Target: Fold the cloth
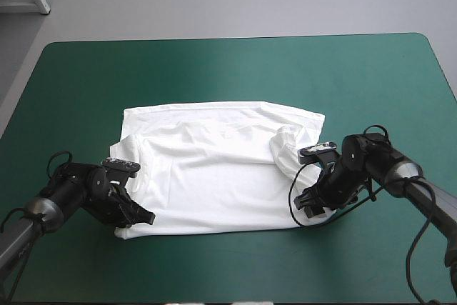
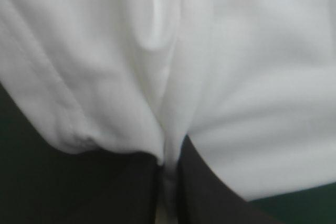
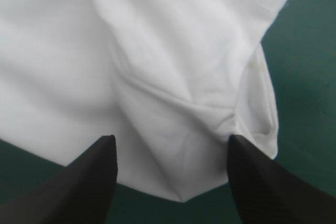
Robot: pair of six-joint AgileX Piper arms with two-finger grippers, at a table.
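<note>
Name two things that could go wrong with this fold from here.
1. The left gripper is shut on the T-shirt, while the right gripper is open around a corner of it. Lifting now would likely drag the T-shirt askew.
2. The sleeve near the right gripper lies bunched; folding over it may lock in a lump.

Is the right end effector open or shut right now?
Open: the right end effector has its fingers apart, with the T-shirt corner between them.
</note>
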